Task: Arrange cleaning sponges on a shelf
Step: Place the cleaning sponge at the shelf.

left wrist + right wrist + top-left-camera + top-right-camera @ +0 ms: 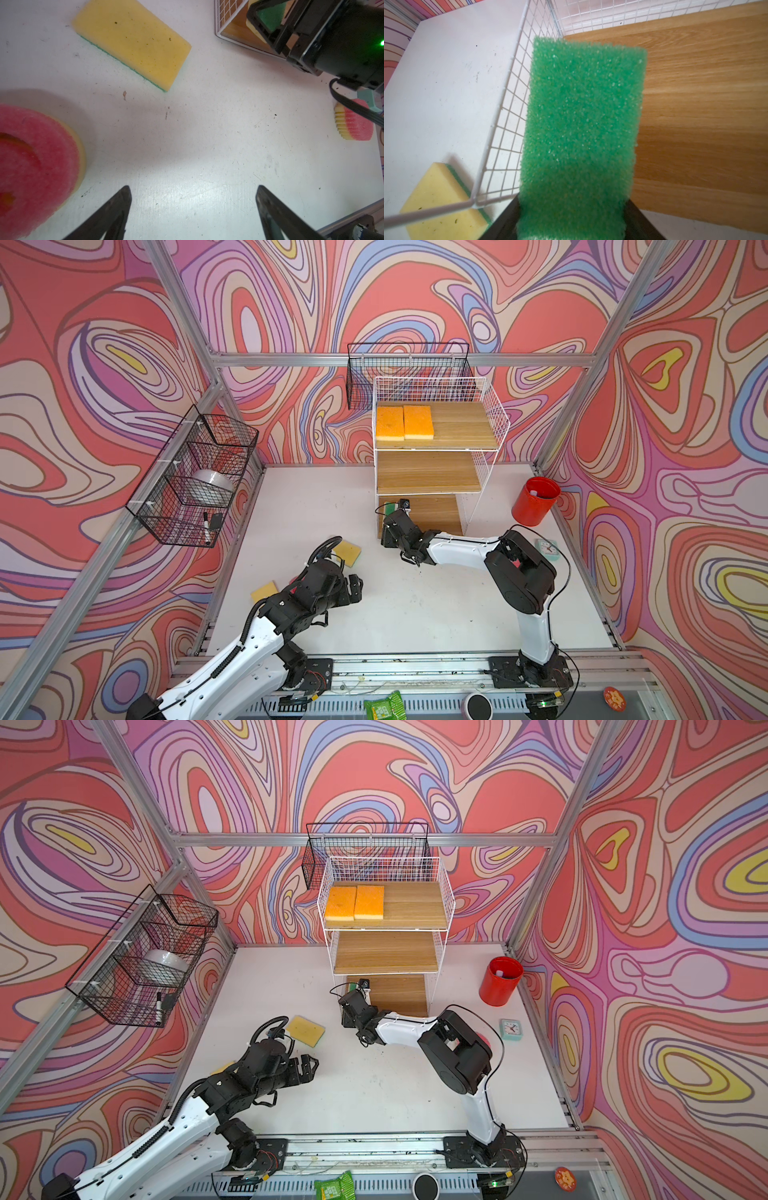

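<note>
In both top views the shelf stands at the far side of the bench. An orange-topped sponge and a second orange-topped sponge lie flat on its top board, touching side by side at the left end. The right jaws reach the front left corner of the lowest board and are opening around a green-topped sponge. A flipped sponge, yellow side up, lies on the bench between the shelf and the left arm. A yellow pad lies beside that arm, partly hidden. The left jaws stand apart above the bench.

In the left wrist view the left jaws are wide apart over the bench. The flipped sponge shows a green edge under its yellow. A round pink sponge lies near one jaw. A second pink sponge lies well apart, partly behind a cable. The green-topped sponge sits in the right jaws at the shelf corner.

In the right wrist view the green-topped sponge juts from the right jaws over the lowest board, just beside the shelf mesh. Whether it touches the board I cannot tell. The flipped sponge lies outside the mesh on the bench.
</note>
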Controlling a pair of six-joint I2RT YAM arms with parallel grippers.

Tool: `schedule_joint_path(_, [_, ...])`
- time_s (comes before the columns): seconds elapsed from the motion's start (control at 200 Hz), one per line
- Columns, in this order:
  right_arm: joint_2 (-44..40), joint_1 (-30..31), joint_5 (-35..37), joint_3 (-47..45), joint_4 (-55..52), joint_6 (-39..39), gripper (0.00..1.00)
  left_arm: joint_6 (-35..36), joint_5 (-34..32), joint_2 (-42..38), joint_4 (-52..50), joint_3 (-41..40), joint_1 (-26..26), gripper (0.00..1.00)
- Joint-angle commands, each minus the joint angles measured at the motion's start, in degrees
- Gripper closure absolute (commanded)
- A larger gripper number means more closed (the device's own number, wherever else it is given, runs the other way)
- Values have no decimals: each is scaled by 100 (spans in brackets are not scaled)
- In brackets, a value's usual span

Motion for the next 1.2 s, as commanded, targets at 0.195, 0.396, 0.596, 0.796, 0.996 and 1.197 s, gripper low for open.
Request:
schedule_joint_path(0.195, [261,-27,187,282,36,-83,32,33,-44,-13,-29,16,28,5])
schedule_joint_path(0.396, [363,-52,175,361,30,-100,31,17,-56,-32,-59,11,33,5])
schedule_joint_path(0.596, [465,-63,136,464,-28,-159,30,18,-56,-5,-67,21,33,5])
schedule_joint_path(0.796, [533,-69,112,539,-153,-260,27,22,-78,-14,-85,19,33,5])
schedule_joint_path(0.996, [500,-62,92,531,-197,-328,24,13,-110,-1,-94,20,33,5])
schedule_joint_path(1.197, [456,-68,78,479,-138,-356,15,10,-79,55,-80,50,33,5])
